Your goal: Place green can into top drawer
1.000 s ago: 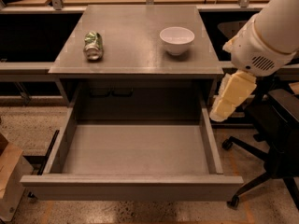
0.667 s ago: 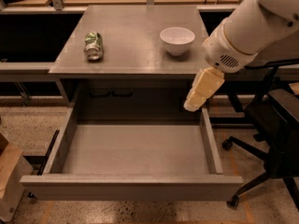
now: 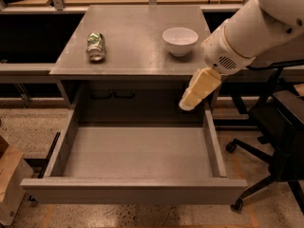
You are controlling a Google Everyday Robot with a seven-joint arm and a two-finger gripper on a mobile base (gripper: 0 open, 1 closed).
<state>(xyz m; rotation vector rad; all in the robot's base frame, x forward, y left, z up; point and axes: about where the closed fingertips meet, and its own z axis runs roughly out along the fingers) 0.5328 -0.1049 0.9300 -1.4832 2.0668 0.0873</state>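
Note:
The green can (image 3: 96, 46) lies on its side on the left part of the grey cabinet top (image 3: 137, 56), silver end toward me. The top drawer (image 3: 137, 153) is pulled fully out below the cabinet top and holds nothing. My gripper (image 3: 186, 103) hangs from the white arm (image 3: 251, 32) at the right, over the drawer's back right corner, higher than the cabinet top and in front of its front edge. It is far to the right of the can and carries nothing.
A white bowl (image 3: 180, 40) stands on the right part of the cabinet top. A black office chair (image 3: 280, 141) stands to the right of the drawer. A cardboard box (image 3: 8, 182) sits on the floor at the lower left. Dark shelving runs behind.
My arm and gripper have swung leftward from beside the drawer's right wall to over its back right corner. The can, bowl and drawer have not moved.

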